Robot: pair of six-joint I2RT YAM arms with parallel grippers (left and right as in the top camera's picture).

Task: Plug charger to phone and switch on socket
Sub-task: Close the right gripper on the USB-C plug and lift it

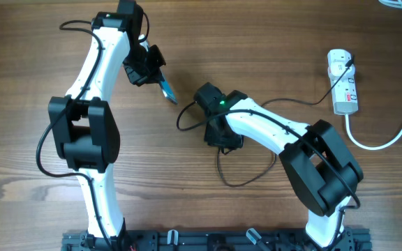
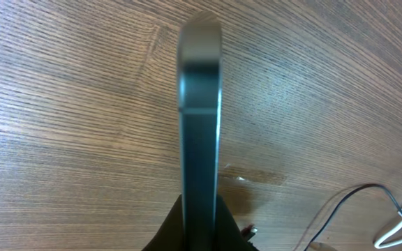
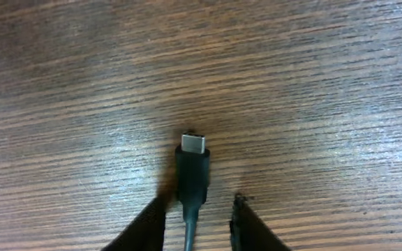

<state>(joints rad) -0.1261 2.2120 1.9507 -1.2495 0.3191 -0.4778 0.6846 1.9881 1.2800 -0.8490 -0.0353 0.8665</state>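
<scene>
My left gripper (image 1: pixel 153 72) is shut on the phone (image 1: pixel 167 88) and holds it on edge above the table. In the left wrist view the phone (image 2: pixel 201 139) shows edge-on, rising from between the fingers (image 2: pixel 201 237). The charger's black cable (image 1: pixel 243 183) loops on the table near my right gripper (image 1: pixel 220 139). In the right wrist view its plug tip (image 3: pixel 192 167) lies on the wood between the open fingers (image 3: pixel 199 209); the left finger is close to it, the right one apart. The socket (image 1: pixel 344 82) lies at the far right with the black cable running into it.
A thick white cord (image 1: pixel 396 132) curves from the socket along the table's right edge. The two arms' wrists are close together near the table's middle. The black cable (image 2: pixel 354 192) also shows at the lower right of the left wrist view.
</scene>
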